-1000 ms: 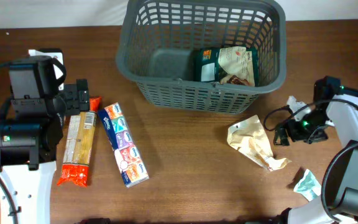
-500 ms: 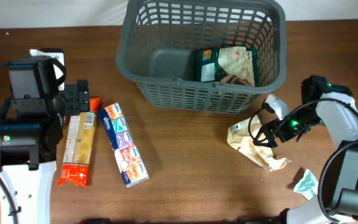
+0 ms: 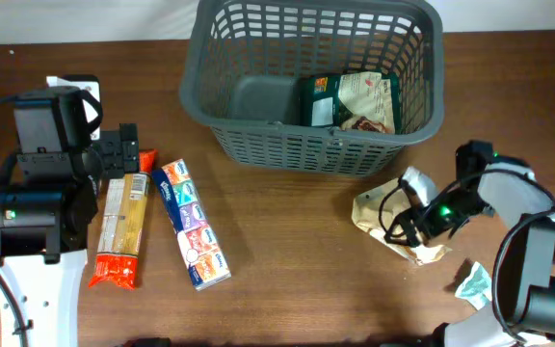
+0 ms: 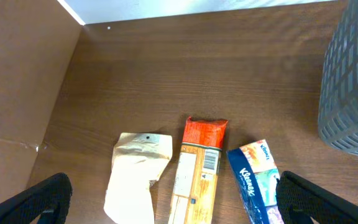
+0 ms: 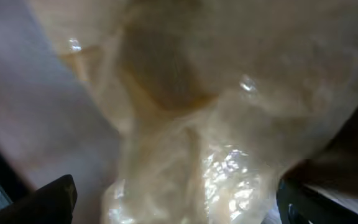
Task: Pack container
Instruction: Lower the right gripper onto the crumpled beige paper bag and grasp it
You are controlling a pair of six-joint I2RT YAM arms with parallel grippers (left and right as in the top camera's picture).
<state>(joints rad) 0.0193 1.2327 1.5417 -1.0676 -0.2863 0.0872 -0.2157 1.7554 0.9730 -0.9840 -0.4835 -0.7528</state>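
Brown wooden desk (image 3: 287,270): dark grey lattice container (image 3: 297,146) at far centre, one green packet (image 3: 350,99) inside. Right end effector (image 3: 410,222) open, jaws astride crumpled beige packet (image 3: 376,210) near container's right front; left end effector (image 3: 116,154) open, near pasta packet (image 3: 123,226). Recommended: close on the packet's bulk, not a loose fold, before lifting over the rim.

Your left arm (image 3: 29,207) was blocky black on a white base, its left gripper (image 3: 118,154) black too, while your right arm (image 3: 523,188) showed white shells, black joints, looping thin black cables (image 3: 389,208) and a small green light (image 3: 444,211).
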